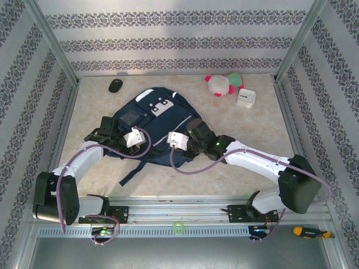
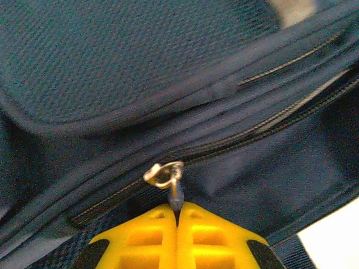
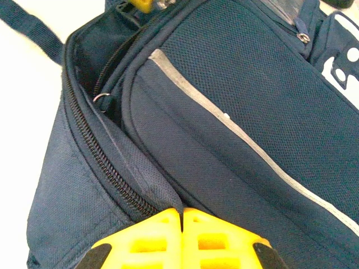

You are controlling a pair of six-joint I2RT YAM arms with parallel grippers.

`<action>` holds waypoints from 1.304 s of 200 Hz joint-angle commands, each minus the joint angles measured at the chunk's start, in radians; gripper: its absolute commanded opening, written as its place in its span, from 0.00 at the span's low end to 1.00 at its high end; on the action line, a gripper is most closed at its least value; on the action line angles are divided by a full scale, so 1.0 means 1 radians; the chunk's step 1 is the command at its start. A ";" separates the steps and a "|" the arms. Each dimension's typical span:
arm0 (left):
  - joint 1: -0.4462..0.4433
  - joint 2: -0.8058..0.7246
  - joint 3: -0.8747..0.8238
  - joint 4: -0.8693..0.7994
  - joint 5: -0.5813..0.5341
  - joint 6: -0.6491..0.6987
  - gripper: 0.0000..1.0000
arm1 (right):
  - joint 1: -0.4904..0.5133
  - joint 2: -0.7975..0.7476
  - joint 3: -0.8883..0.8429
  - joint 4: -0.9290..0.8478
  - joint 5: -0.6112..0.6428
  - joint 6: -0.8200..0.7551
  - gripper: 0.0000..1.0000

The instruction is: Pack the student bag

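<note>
Both pairs press together on the bag (image 1: 160, 123): left fingers (image 2: 148, 232) pinch its zipper pull (image 2: 176, 193), right fingers (image 3: 154, 232) seemingly its fabric.

**Tally on the table: six single items, two arms**

One student bag (image 1: 151, 120) at the centre. One black computer mouse (image 1: 115, 86) at 11 o'clock. One pink, white and green plush toy (image 1: 223, 84) at 1 o'clock, with one small white box (image 1: 245, 98) just beside it. One green ring (image 1: 179, 227) at 6 o'clock. One orange-and-black screwdriver (image 1: 311, 232) at 5 o'clock. Two robot arms, each with one yellow-fingered end effector: left end effector (image 2: 178, 208), right end effector (image 3: 182, 212).
</note>
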 commanded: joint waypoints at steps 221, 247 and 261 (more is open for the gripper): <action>-0.394 -0.230 -0.044 0.302 0.014 -0.650 0.45 | -0.132 -0.009 -0.086 0.281 -0.218 0.000 0.00; -0.280 -0.300 -0.055 0.228 -0.015 -0.475 0.64 | -0.238 -0.042 -0.089 0.131 -0.413 -0.213 0.00; -0.228 -0.306 -0.056 0.197 -0.007 -0.349 0.70 | -0.284 -0.044 -0.078 0.054 -0.476 -0.321 0.00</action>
